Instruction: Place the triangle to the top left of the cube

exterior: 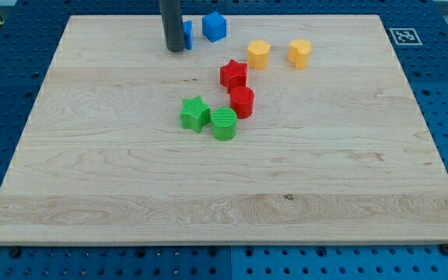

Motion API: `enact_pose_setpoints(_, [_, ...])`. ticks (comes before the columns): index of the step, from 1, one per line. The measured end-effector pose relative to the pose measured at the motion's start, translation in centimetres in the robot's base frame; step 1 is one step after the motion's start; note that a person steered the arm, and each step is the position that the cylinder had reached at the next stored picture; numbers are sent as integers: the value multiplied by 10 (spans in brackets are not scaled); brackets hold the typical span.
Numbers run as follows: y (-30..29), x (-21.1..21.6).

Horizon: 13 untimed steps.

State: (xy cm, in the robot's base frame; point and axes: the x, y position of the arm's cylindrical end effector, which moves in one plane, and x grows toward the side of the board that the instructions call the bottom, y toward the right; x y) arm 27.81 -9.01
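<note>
A blue cube (215,26) sits near the view's top, a little left of centre. Just left of it a second blue block (187,34), most likely the triangle, is mostly hidden behind my rod. My tip (175,49) rests on the board at that block's left side, touching or nearly touching it; only a narrow blue strip shows to the rod's right. The blue block lies left of the cube and slightly lower in the view.
A wooden board (92,171) on a blue pegboard table. Two yellow blocks (259,54) (300,53) lie right of the cube. A red star (233,75), a red cylinder (242,102), a green star (195,113) and a green cylinder (224,124) cluster mid-board.
</note>
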Motion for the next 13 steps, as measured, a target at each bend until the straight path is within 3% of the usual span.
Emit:
enact_pose_setpoints(5, [43, -24])
enact_pose_setpoints(8, [5, 29])
enact_pose_setpoints(13, [16, 34])
